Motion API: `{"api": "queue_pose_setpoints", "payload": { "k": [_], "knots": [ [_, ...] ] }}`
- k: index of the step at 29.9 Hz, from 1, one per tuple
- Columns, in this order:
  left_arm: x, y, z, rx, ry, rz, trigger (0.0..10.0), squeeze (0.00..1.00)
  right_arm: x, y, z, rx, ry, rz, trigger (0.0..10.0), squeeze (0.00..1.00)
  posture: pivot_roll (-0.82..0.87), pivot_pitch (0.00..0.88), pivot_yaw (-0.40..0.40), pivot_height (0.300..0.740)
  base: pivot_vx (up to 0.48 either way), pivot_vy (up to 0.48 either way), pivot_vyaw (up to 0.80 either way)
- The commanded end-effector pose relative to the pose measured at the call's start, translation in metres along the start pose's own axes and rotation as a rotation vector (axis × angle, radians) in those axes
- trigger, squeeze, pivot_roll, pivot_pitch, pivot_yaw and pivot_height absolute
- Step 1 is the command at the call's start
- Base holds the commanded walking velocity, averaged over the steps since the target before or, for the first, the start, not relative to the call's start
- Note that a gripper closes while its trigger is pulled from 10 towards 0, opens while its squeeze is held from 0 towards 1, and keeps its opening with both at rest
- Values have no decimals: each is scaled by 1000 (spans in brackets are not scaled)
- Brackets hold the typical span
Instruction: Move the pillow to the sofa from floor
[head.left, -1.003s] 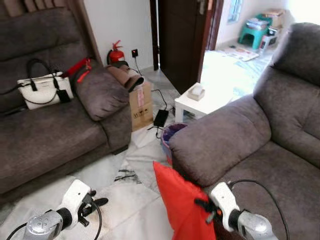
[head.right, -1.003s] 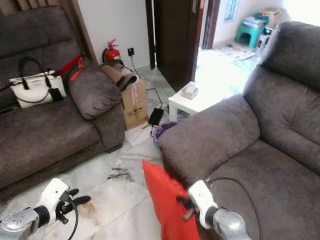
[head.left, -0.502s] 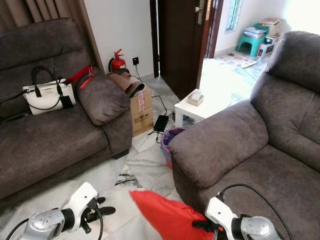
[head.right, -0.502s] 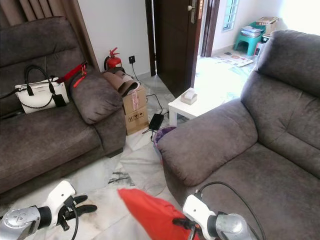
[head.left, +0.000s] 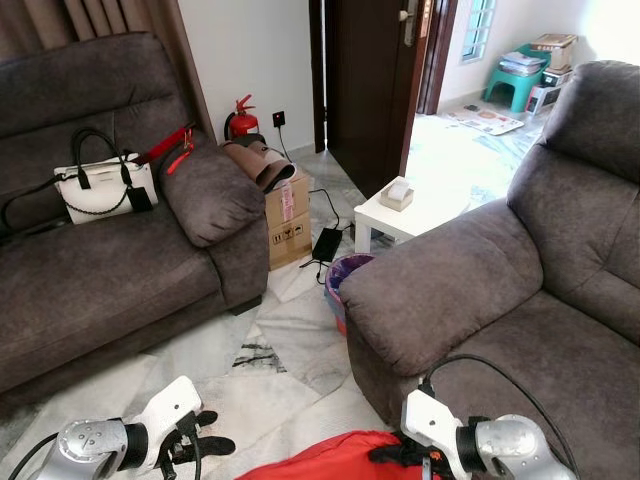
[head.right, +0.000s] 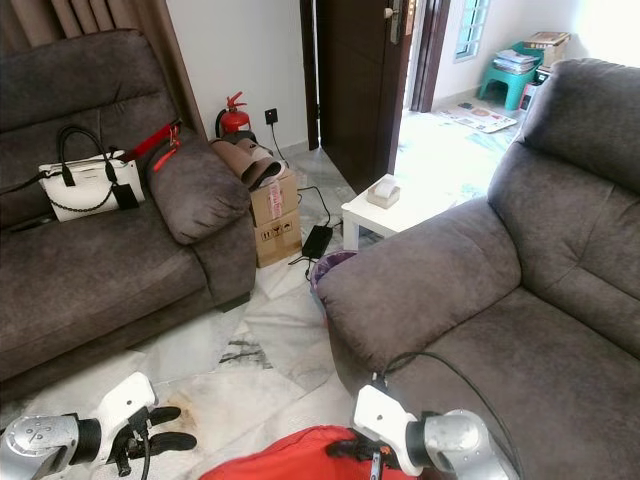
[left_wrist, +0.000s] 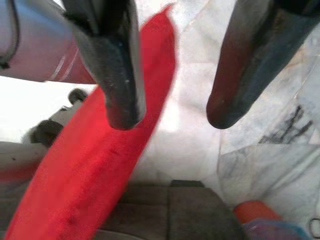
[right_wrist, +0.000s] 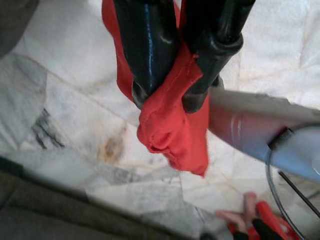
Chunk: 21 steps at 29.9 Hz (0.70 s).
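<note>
Pillow (right_wrist: 172, 125) dropped lower; right gripper (right_wrist: 165, 102) jaws pinch it, left gripper (left_wrist: 170, 117) jaws wide, empty.

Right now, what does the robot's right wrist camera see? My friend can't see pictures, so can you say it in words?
The right gripper has its two black fingers pinched shut on a bunched edge of the red pillow, which hangs down over the pale marble floor. A silver arm crosses beside it.
</note>
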<state>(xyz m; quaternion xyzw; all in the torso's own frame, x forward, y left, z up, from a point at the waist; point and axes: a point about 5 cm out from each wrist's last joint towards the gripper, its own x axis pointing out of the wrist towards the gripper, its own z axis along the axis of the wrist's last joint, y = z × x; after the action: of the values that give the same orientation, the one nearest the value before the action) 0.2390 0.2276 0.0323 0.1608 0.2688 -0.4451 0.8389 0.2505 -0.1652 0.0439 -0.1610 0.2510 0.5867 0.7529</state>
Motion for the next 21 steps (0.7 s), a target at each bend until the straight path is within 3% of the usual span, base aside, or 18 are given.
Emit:
{"api": "queue_pose_setpoints", "payload": {
  "k": [1,7,10,21],
  "knots": [
    [-2,0,-1,-2,2,-7,10000,1000,-2,-3,39,-86,-153,10,10000,0,55,0,87,740,0,0,0],
    [3,-7,0,21,-9,-64,10000,1000,2,-2,63,-117,-239,19,10000,0,49,0,89,740,0,0,0],
    [5,-12,1,43,-9,-108,10000,1000,8,8,84,-160,-293,79,10000,0,52,0,90,740,0,0,0],
    [-2,-10,-1,106,37,-154,10000,1000,8,17,92,-162,-297,120,10000,0,50,0,88,740,0,0,0]
  ]
}}
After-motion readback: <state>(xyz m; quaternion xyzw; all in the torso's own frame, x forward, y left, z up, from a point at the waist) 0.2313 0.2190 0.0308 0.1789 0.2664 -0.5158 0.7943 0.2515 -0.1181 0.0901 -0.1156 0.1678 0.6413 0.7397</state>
